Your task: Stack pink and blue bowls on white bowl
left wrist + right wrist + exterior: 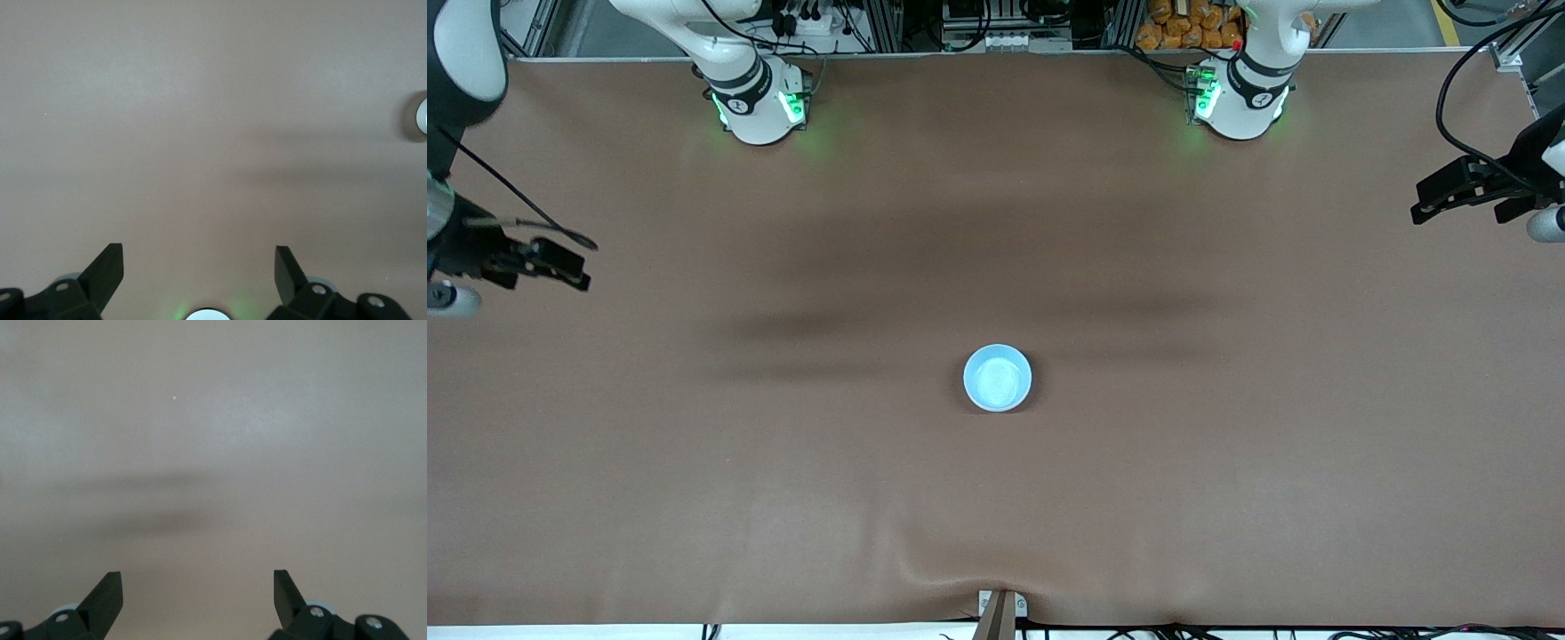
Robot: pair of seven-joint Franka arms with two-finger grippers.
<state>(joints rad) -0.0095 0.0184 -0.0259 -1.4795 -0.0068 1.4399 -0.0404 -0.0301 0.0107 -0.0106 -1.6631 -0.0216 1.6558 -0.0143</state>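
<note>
Blue bowl [998, 378] sits upright, rim up, mid-table [1227, 444], contents not discernible. Left gripper [199, 267] and right gripper [198, 587] hang spread over opposite table ends.

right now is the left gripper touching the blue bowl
Apart. The front view shows the left gripper over the table's left-arm end, with bare tabletop between it and the blue bowl at mid-table.

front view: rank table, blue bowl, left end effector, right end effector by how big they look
1. Table, by far.
2. Left end effector and right end effector, alike and raised nearer the camera, so unsure.
3. Blue bowl.
</note>
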